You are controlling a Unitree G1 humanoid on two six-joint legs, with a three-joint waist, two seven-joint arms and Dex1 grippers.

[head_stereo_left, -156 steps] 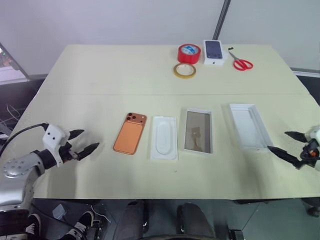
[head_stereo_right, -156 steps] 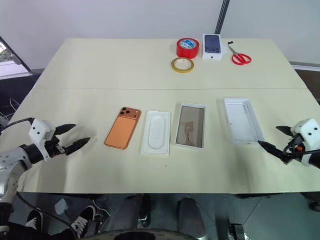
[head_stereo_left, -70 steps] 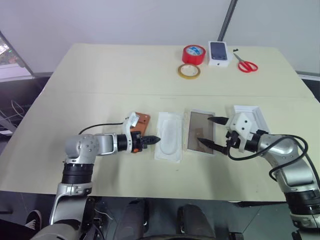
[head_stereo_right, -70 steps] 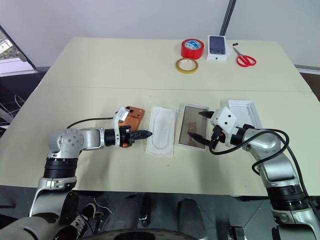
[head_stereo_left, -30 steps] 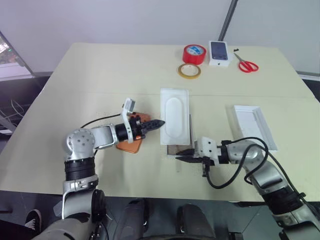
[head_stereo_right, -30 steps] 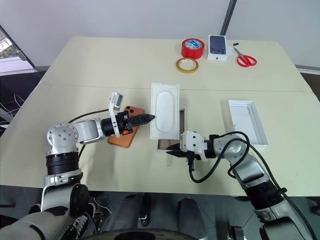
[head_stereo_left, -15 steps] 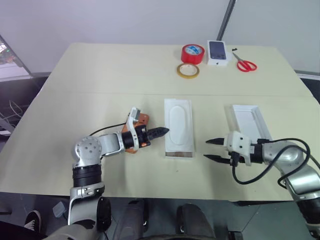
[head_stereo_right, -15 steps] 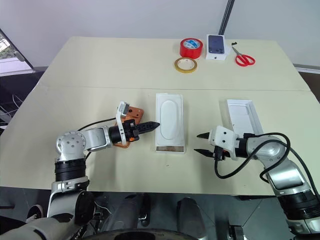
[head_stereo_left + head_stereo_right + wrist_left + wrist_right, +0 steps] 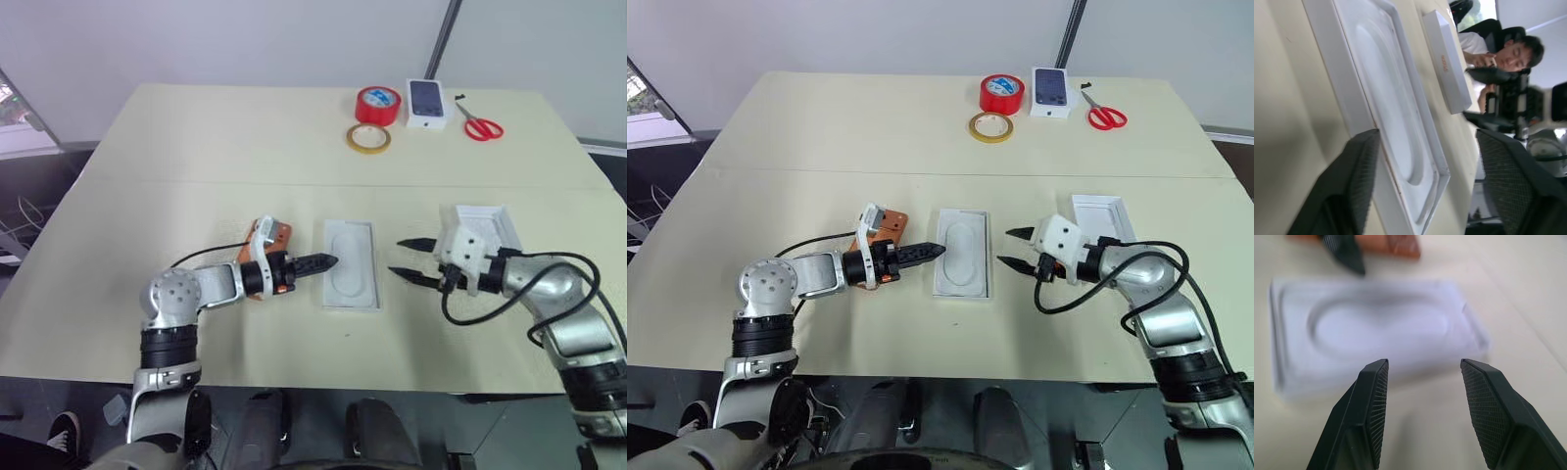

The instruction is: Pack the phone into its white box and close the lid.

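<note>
A pale cream table (image 9: 196,147) with a seam across its middle stands before a light grey wall; a dark pole leans behind the far edge, and the floor at either side is dark.

At the far edge sit a red tape roll (image 9: 370,103), a yellow tape ring (image 9: 367,138), a small white box printed with a dark phone (image 9: 427,102) and red-handled scissors (image 9: 479,125).

Mid-table, the white box (image 9: 351,278) lies with the insert, oval recess up, seated in it. The orange phone (image 9: 275,238) lies just left of it, mostly hidden behind the left arm. The lid (image 9: 487,227) lies to the right, open side up; in the left wrist view its side wall (image 9: 1446,68) bears small orange lettering too small to read. A seated person (image 9: 1501,49) shows beyond it.

The left gripper (image 9: 326,262) points at the box's left edge, fingers spread in its wrist view. The right gripper (image 9: 406,258) hovers between box and lid, fingers spread and empty.
</note>
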